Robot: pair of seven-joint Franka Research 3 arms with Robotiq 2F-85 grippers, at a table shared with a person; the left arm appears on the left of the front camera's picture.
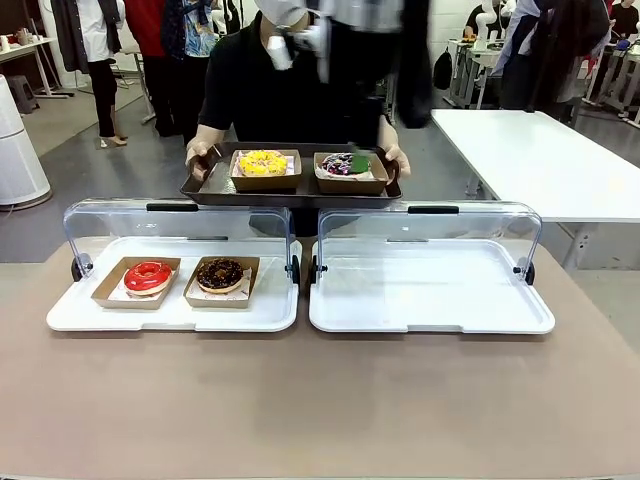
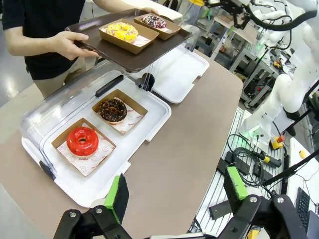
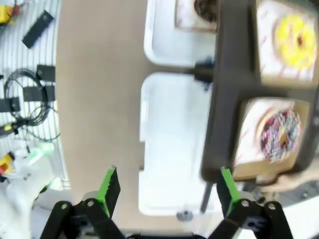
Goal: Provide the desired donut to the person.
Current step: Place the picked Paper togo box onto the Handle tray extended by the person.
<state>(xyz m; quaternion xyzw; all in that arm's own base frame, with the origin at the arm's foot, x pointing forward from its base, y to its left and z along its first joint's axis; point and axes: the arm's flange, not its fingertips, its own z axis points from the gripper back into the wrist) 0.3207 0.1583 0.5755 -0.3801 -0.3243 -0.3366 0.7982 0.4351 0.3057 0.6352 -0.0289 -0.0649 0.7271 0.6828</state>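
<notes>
The brown table (image 1: 320,400) carries two white display trays with raised clear lids. The person (image 1: 290,90) at its far side holds a dark serving tray (image 1: 290,190) above them, bearing a yellow donut (image 1: 263,162) and a sprinkled donut (image 1: 342,163). The left display tray (image 1: 170,312) holds a red donut (image 1: 148,276) and a chocolate donut (image 1: 221,273). The right tool (image 3: 167,186), blurred above the serving tray, and the left tool (image 2: 177,191) both stand apart, empty

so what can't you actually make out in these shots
- Front view: the right arm is a dark motion smear across the person; what its jaws are doing is unreadable there.
- Right wrist view: motion blur softens the sprinkled donut and yellow donut; the chocolate donut is cut by the top edge.
- Left wrist view: print on the box liners is too small to read.
</notes>
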